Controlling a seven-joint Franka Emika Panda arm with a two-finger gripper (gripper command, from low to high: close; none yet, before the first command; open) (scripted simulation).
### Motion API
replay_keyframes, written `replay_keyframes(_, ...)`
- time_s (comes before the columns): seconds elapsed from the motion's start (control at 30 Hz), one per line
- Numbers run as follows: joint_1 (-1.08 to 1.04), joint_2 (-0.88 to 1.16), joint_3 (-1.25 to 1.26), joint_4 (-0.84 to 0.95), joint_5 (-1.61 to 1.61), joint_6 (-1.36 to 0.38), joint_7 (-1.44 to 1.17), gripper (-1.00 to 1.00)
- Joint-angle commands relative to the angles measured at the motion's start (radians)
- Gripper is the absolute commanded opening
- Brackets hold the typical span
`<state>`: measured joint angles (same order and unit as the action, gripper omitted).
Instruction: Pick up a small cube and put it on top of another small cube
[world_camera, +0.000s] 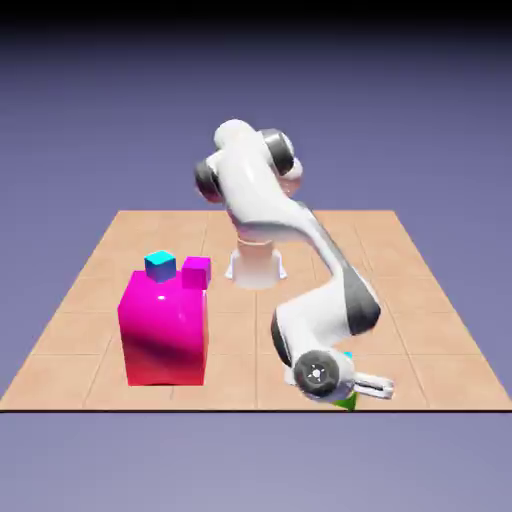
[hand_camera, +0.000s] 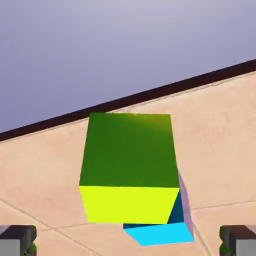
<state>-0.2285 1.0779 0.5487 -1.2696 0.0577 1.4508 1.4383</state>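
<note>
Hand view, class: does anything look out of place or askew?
The cyan cube peeks out unevenly past the green cube, so they look misaligned; whether stacked or merely overlapping in view is unclear.

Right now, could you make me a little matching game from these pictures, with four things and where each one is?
1. Green cube
2. Big magenta block
3. Cyan cube beside the green one
4. Gripper

A. Under a blue-topped cube and a small magenta one
B. Open, holding nothing
C. Partly hidden by the green cube in the hand view
D. Between the finger tips and the table's dark edge in the hand view

1-D; 2-A; 3-C; 4-B
</note>
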Motion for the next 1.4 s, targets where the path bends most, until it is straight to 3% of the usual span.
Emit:
replay_keyframes(0.0,0.0,0.0,0.0,0.0,0.0,0.0,0.0,0.0)
replay_keyframes(0.17,-0.009,-0.007,-0.004,-0.176,-0.002,0.165,-0.018,0.0)
replay_keyframes(0.2,-0.009,-0.007,-0.004,-0.176,-0.002,0.165,-0.018,-1.0)
replay_keyframes(0.4,-0.001,-0.004,-0.001,-0.004,-0.006,0.004,-0.002,-1.0)
replay_keyframes(1.37,-0.143,-0.805,-0.179,-0.661,-1.267,0.827,-0.419,-1.0)
